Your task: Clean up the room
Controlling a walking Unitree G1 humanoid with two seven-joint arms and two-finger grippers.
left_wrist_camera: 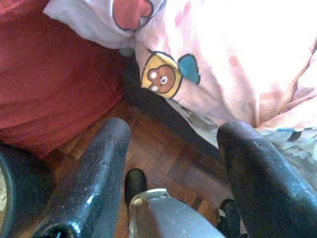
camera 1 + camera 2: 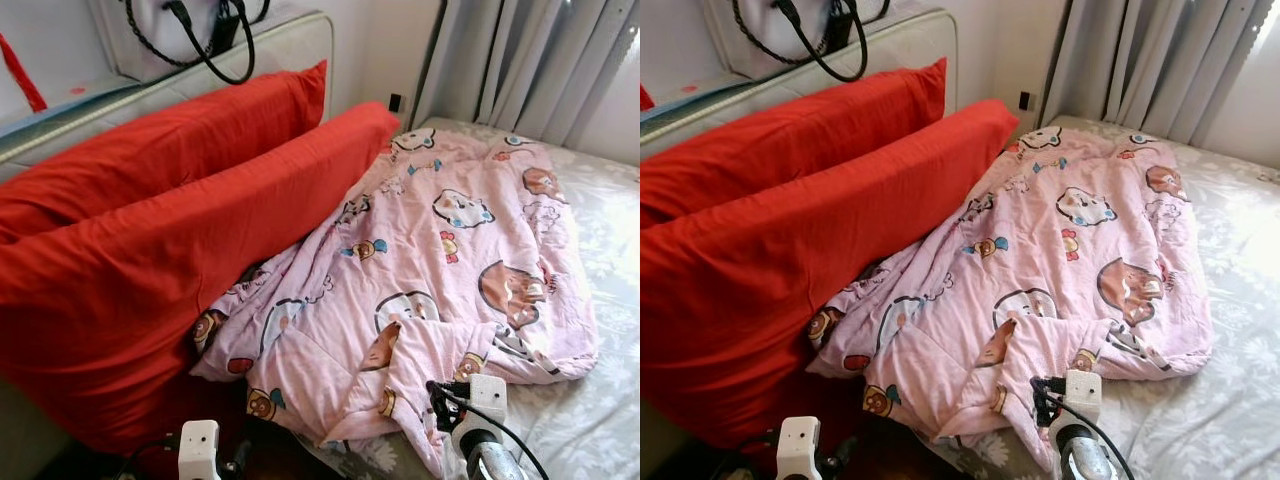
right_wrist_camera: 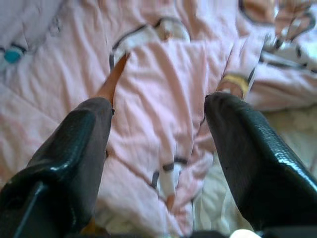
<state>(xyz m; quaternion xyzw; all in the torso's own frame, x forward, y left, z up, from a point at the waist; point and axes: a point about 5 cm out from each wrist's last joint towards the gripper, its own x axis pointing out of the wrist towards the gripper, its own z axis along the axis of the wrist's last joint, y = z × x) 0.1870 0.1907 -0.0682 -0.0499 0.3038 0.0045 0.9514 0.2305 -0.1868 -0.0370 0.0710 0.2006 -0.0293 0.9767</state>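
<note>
A crumpled pink quilt [image 2: 450, 250] with cartoon prints lies across the bed [image 2: 600, 400], its near corner folded over at the bed's edge. Two long red pillows [image 2: 180, 250] lean against the headboard on the left, the front one overlapping the quilt's edge. My right gripper [image 3: 158, 106] hovers open just above the quilt's near folded corner, nothing between its fingers. The right wrist [image 2: 478, 420] shows at the bottom. My left gripper [image 1: 176, 134] is open and low beside the bed, pointing at the quilt's hanging edge [image 1: 163, 74] and the red pillow [image 1: 59, 84].
A black-handled bag [image 2: 200, 30] sits on top of the padded headboard. Grey curtains [image 2: 540, 60] hang behind the bed's far corner, next to a wall socket [image 2: 395, 102]. Wooden floor [image 1: 163, 158] shows beneath the bed's edge. The grey floral sheet is bare on the right.
</note>
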